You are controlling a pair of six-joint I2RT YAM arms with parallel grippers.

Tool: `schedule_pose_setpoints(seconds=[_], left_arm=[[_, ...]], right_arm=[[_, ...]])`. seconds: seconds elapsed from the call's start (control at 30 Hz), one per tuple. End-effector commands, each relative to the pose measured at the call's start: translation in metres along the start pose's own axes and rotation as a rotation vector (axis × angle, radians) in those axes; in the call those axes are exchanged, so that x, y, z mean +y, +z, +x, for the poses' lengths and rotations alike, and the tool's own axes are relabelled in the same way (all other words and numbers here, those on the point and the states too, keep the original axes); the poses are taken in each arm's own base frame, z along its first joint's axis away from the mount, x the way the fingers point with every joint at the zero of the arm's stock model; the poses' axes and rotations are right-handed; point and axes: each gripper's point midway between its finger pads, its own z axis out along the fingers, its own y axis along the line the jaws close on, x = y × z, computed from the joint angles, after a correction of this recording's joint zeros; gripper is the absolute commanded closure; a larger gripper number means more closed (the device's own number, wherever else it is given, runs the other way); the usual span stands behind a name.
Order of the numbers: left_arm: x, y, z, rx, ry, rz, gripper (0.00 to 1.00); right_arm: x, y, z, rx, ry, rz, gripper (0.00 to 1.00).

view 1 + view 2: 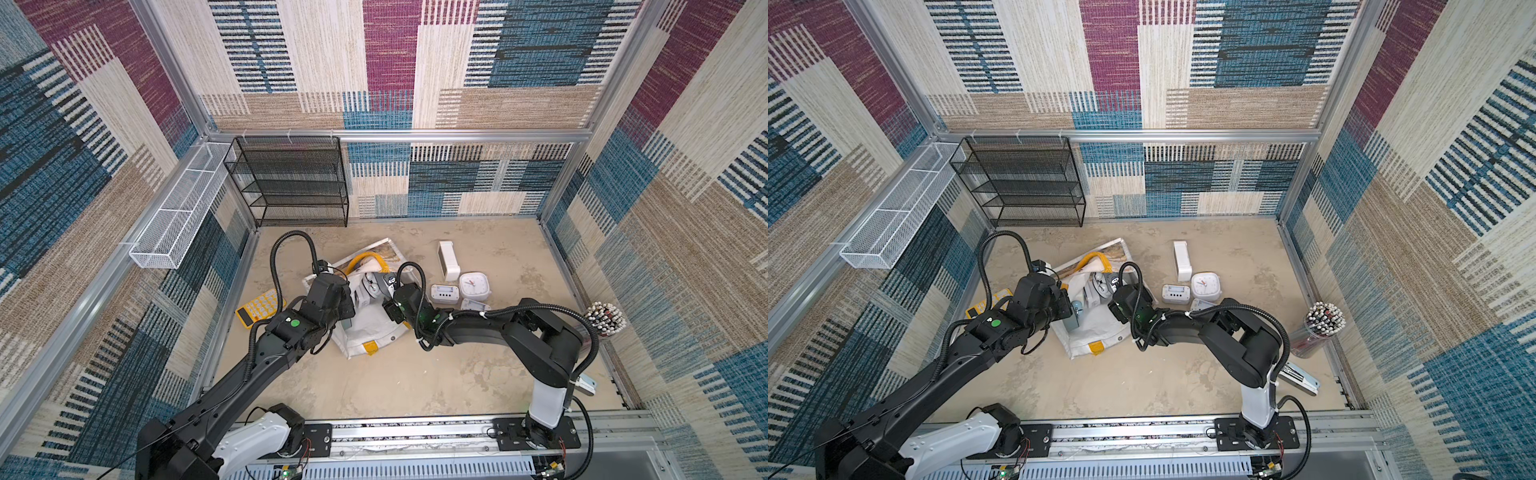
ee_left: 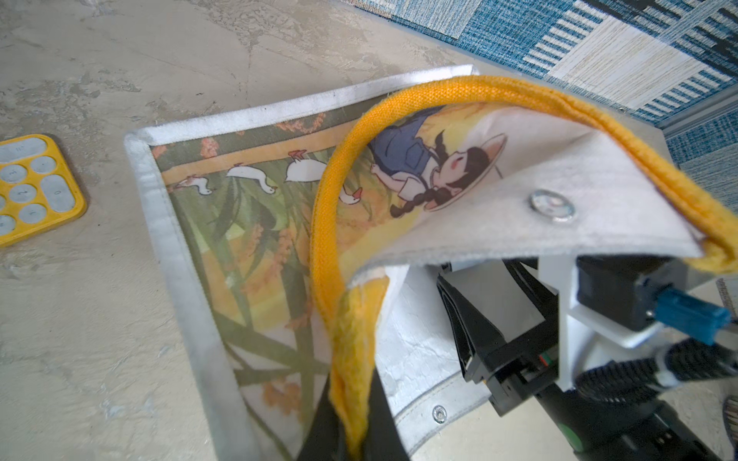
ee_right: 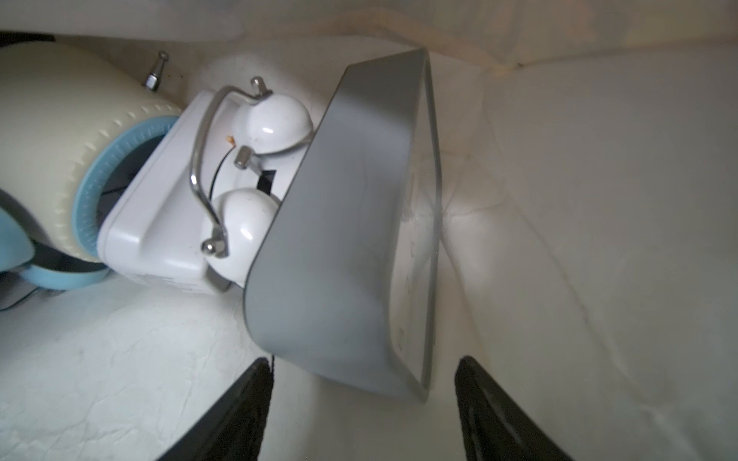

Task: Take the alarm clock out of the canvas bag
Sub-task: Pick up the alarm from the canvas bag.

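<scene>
A: Where's the canvas bag [image 1: 372,332]?
B: Lying mid-surface between the two arms, its upper flap lifted. The left gripper [image 2: 351,433] has its fingers pinched tight on the bag's yellow handle [image 2: 319,223].
A: And the right gripper [image 3: 363,363]?
B: Reaching inside the bag, fingers spread wide, holding nothing. A grey clock [image 3: 343,239] stands tilted just ahead of the gap between them.
A: Anything behind it?
B: A white twin-bell alarm clock [image 3: 159,207] right behind the grey one, also in the bag, with a cream and blue round thing [image 3: 60,139] beside it
</scene>
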Motion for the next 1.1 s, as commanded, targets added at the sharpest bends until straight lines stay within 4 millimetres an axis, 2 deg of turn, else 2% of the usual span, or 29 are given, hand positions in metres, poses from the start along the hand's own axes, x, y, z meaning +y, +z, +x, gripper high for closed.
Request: schedule_pose_setpoints(seconds=[0.0, 0.17, 0.43, 0.73, 0.9, 1.07], left_arm=[[0.001, 0.0, -0.002, -0.008, 0.009, -0.009, 1.0], [0.001, 0.0, -0.001, -0.008, 0.01, -0.007, 1.0], [0.002, -0.001, -0.001, -0.007, 0.011, -0.009, 1.0], [0.004, 0.001, 0.001, -0.003, 0.011, -0.017, 1.0], [0.004, 0.002, 0.002, 0.003, 0.006, -0.018, 1.0], [0.003, 0.002, 0.002, 0.002, 0.005, -0.017, 1.0]], right_arm=[[-0.004, 0.004, -0.013, -0.039, -0.009, 0.026, 0.25], [-0.004, 0.01, -0.019, -0.055, -0.028, 0.034, 0.26], [-0.009, 0.021, -0.023, -0.059, -0.048, 0.057, 0.33], [-0.008, 0.019, -0.026, -0.065, -0.061, 0.041, 0.52], [-0.006, 0.012, -0.027, -0.064, -0.051, 0.007, 0.68], [-0.007, 0.004, -0.026, -0.065, -0.035, 0.0, 0.73]])
